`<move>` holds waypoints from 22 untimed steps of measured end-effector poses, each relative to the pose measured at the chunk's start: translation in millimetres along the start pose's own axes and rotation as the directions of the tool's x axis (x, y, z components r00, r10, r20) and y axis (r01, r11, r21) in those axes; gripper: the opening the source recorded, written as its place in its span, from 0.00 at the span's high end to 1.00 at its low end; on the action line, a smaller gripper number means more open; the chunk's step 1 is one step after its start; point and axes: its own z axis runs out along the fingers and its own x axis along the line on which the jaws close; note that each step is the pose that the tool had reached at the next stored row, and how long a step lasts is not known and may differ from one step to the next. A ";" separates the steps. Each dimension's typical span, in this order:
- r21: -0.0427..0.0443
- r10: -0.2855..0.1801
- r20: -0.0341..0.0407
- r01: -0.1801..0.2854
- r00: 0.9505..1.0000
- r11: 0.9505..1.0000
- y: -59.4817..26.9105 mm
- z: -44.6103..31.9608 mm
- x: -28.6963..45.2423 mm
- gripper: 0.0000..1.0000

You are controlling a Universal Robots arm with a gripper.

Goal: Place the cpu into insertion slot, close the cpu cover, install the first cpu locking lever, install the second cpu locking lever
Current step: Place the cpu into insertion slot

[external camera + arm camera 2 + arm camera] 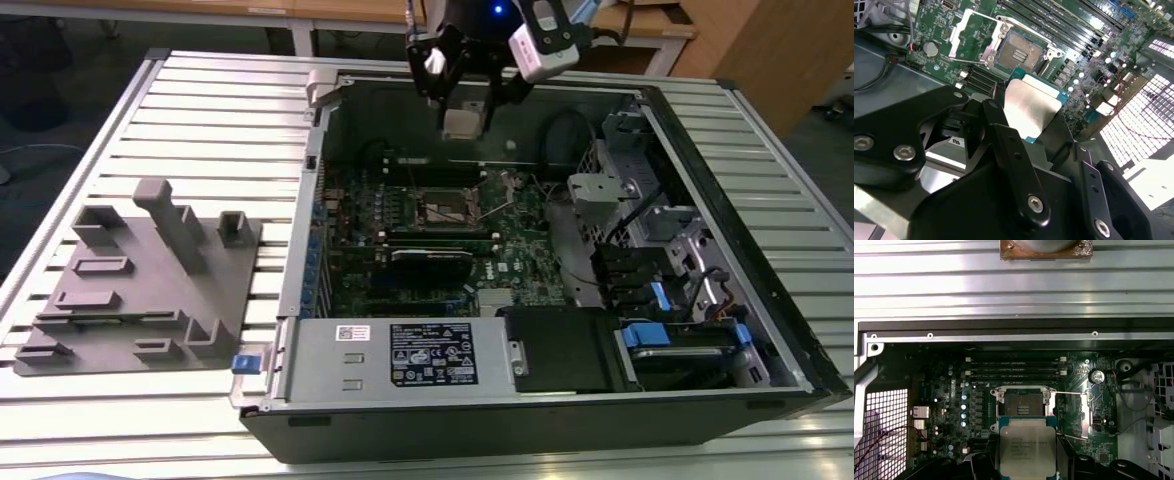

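Cpu [1027, 446] is clamped by two opposite edges between the jaws of the gripper [463, 112], with its metal top turned toward the first wrist camera. It is held in the air over the open computer case [304, 250], near the case's far wall in the exterior view, and nothing below it is touched.

The insertion slot [1020, 405] is seen bare, dark contact field exposed, mid-board on the motherboard [360, 215], just beside the memory slots [1014, 367]. The cpu cover [958, 35] is swung off the slot to one side, so the opening is unobstructed. The chip is not yet seated.

Judgement on the placing step:
- The chip is best kept level and squared to the slot's rim before any descent.
- It should be centred over the slot and brought straight down, not slid in, as the contact field is likely fragile.
- The edge grip should be kept clear of the rim and the raised cover.

Print is seen on the cpu's top, and a black-and-white label [434, 353] on the grey box at the case's near edge; neither is read out. The case is carried on a slatted metal table [214, 110], with a grey fixture block [147, 290] at the exterior view's left.
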 end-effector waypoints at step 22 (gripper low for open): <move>0.000 0.000 0.000 0.000 1.000 1.000 -1.8 22.9 -0.4 0.46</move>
